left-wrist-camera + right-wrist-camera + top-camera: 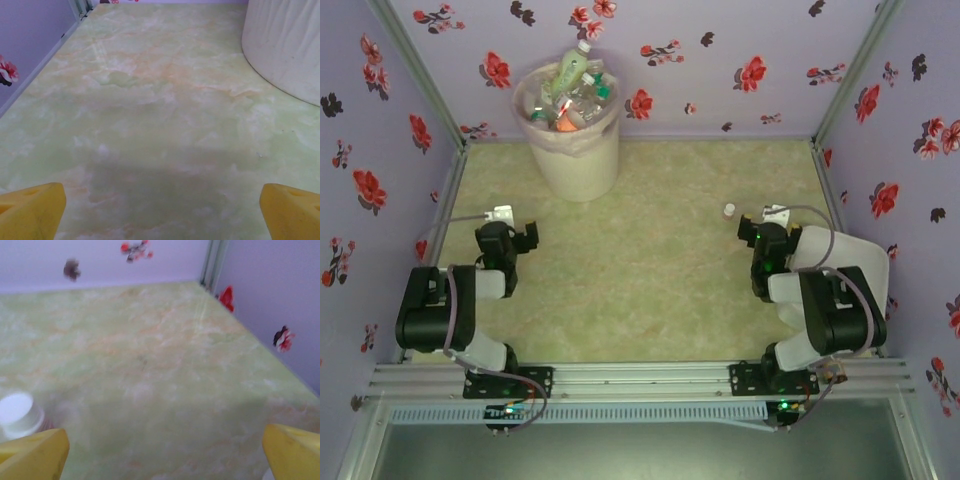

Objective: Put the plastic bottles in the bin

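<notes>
While plastic bottles [570,88] sit heaped in the bin [577,165], left pincer [160,210] and right pincer [165,450] gape wide; white cap [18,415] just beside right.

the top view is evenly and fairly brightly lit from above, a little hazy, its shadows soft and faint. the left wrist view is sharp, the bin [285,45] bright at upper right, a broad grey shadow on the table [150,100] near the bottom edge. the right wrist view is blurred; the white cap [17,415] looks smeared.
</notes>
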`<state>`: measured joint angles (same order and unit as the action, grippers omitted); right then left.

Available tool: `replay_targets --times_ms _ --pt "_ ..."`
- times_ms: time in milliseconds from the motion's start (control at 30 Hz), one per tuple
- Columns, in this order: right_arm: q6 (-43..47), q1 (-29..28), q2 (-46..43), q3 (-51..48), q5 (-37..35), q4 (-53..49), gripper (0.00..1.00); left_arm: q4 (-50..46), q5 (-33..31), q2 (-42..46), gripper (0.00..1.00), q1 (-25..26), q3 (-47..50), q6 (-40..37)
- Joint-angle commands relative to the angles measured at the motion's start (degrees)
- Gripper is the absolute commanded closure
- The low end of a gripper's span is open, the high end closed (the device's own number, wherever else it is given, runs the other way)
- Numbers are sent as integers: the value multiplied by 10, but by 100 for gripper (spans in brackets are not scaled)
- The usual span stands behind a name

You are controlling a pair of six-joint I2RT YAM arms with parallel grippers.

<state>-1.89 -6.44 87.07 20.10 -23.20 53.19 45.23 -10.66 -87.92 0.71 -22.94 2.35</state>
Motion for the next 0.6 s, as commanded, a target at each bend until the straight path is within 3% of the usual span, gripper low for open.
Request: replay_targets --times_ms 0,67,133,200,567 --pt "-19 18 41 -20 11 91 0 59 11 -6 0 -3 5 -9" --pt "-33 19 8 -1 14 -11 0 60 11 -6 0 -3 4 -9" --pt "-24 19 41 -13 -3 74 0 61 11 -6 0 -3 5 -9" --pt "-34 18 13 -7 -1 17 0 63 10 -7 0 -3 5 -9" --pt "-31 20 27 5 2 14 1 78 -29 -8 0 6 12 -8"
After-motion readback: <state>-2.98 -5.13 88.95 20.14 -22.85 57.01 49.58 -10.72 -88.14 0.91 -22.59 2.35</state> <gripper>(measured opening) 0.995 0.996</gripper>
